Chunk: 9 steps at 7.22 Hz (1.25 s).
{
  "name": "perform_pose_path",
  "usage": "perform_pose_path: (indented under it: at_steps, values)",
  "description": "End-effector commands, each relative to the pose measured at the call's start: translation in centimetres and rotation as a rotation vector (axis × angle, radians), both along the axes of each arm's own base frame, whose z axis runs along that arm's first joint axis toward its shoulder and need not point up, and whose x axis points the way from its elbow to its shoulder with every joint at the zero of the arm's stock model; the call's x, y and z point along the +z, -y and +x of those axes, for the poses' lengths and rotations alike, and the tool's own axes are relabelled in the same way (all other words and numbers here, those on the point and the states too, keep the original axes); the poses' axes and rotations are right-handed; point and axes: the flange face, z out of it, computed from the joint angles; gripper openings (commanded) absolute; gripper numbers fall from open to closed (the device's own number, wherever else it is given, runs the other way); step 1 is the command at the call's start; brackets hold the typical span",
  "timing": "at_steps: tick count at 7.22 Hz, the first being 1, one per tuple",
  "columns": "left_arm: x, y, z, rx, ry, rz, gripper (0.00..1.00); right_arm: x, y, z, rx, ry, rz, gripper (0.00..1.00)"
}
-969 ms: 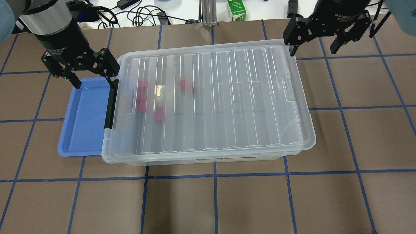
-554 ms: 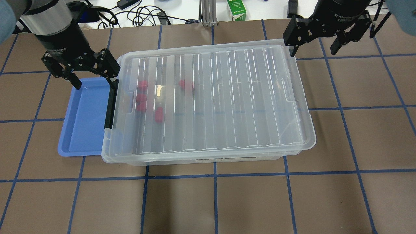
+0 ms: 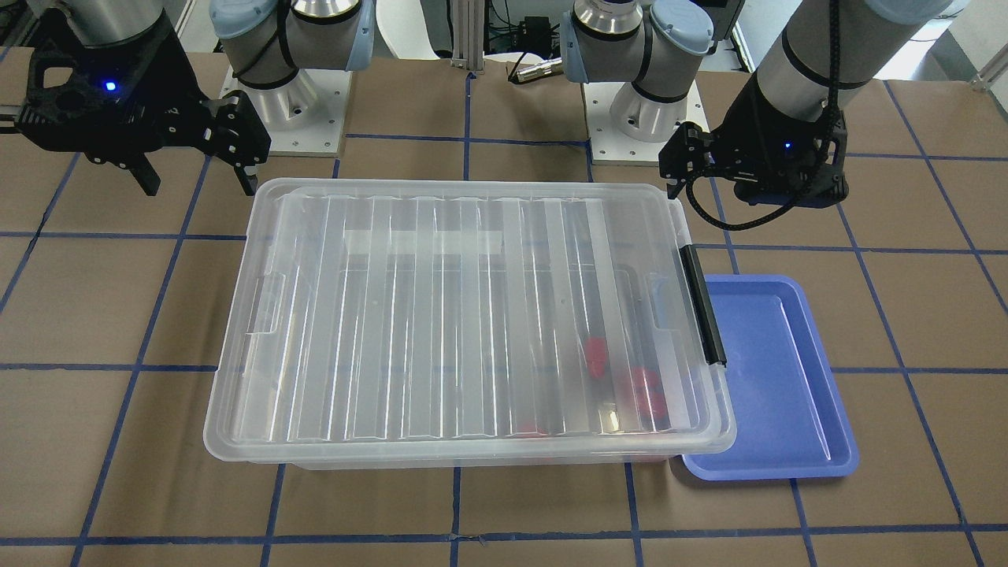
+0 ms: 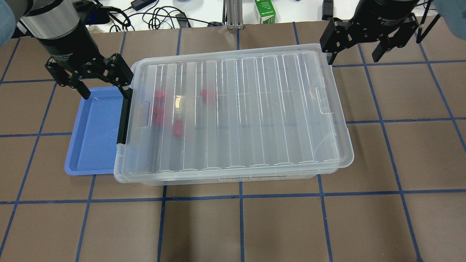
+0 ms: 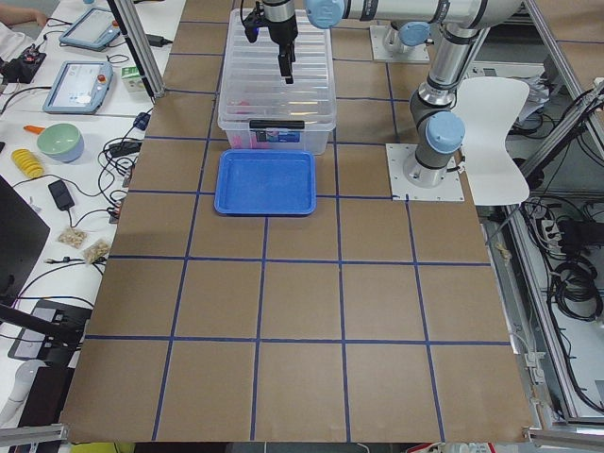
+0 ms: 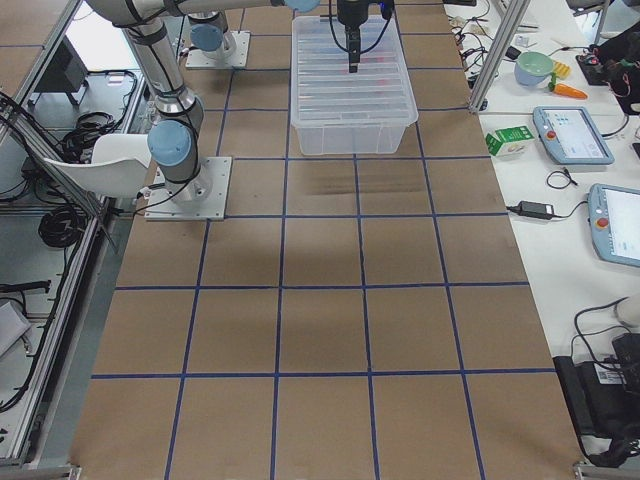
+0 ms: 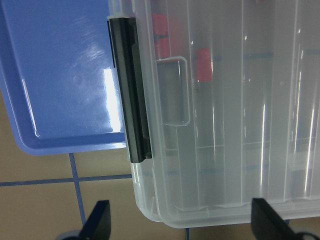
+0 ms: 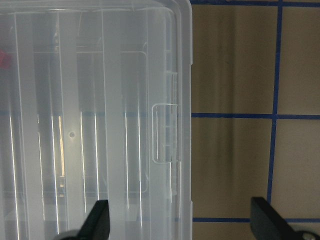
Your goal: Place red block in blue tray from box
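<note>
The box (image 4: 255,109) is a clear bin with its ribbed lid shut and a black latch bar (image 4: 123,118) on its left end. Several red blocks (image 4: 177,128) lie inside near that end, seen through the lid, also in the left wrist view (image 7: 203,65). The blue tray (image 4: 93,134) lies against the latch end and holds nothing. My left gripper (image 4: 106,89) is open and empty, above the tray's far edge and the box's far left corner. My right gripper (image 4: 353,54) is open and empty, above the box's far right corner.
A green carton (image 4: 265,11) and cables (image 4: 156,16) lie on the white bench beyond the table's far edge. Both arm bases (image 3: 283,102) stand on the near side of the box. The brown table top is marked with a grid of blue tape.
My right gripper has shifted slightly to the right and away. The left gripper, the box, the tray and the blocks have not visibly moved.
</note>
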Motion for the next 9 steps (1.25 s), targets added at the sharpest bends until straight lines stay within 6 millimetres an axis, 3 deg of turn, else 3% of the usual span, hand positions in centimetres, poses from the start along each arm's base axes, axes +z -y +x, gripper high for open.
perform_pose_path:
  at_steps: [1,5,6,9]
  values:
    - [0.0,0.0,0.1,0.004,-0.005,-0.001,1.00,-2.7,0.1,-1.5,0.021,0.001,0.050,1.00]
    - [0.1,0.0,0.0,0.004,-0.006,-0.004,1.00,-16.3,2.6,-2.2,0.063,-0.008,-0.016,1.00]
    - [0.1,0.0,0.0,0.004,-0.008,-0.004,1.00,-18.1,3.6,-2.6,0.054,-0.008,-0.018,1.00]
    - [0.1,0.0,-0.1,0.003,-0.011,-0.004,1.00,-18.9,4.1,-3.7,0.038,-0.008,-0.012,1.00]
